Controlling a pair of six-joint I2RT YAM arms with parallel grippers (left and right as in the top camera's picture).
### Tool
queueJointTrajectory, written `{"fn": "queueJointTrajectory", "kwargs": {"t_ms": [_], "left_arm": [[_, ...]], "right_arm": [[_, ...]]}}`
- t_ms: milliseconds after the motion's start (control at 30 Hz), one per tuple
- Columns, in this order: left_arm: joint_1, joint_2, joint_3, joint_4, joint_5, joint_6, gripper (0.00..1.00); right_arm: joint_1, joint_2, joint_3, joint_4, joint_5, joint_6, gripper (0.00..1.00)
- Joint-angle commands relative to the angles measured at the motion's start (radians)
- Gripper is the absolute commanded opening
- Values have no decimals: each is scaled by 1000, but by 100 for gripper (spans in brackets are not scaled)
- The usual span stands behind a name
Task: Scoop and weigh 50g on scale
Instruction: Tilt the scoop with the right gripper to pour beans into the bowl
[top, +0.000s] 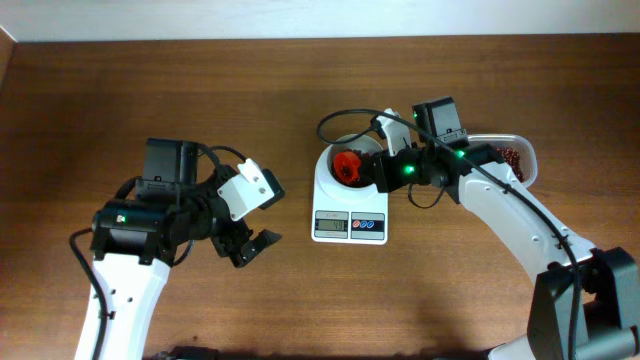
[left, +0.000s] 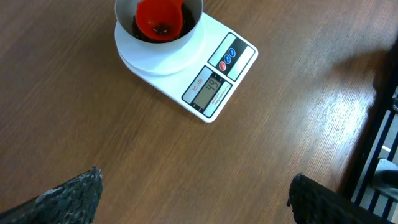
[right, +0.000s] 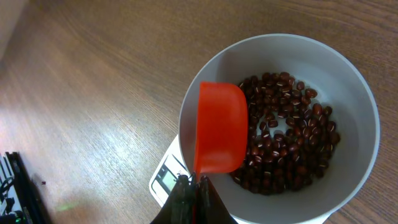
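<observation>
scale (left: 180, 70) bowl cut by top edge, tub (top: 527, 163) partly behind arm (top: 505, 215)

On wooden table (top: 200, 100): scale (top: 330, 203), tub (top: 532, 165)

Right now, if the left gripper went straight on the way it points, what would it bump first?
Probably the bare table, a bit short of the scale. The left gripper is open and empty, with only wood between its fingers. Depth is hard to judge, so it might reach the scale.
</observation>
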Motion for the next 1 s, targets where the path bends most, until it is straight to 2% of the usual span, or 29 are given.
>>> {"fn": "queueJointTrajectory", "kwargs": {"t_ms": [0, 967], "left_arm": [[5, 2, 19, 2, 3, -5, 99], [5, 2, 19, 2, 3, -5, 99]], "right_arm": [[7, 11, 6, 2, -29, 6, 4], [8, 11, 6, 31, -109, 6, 4]]}}
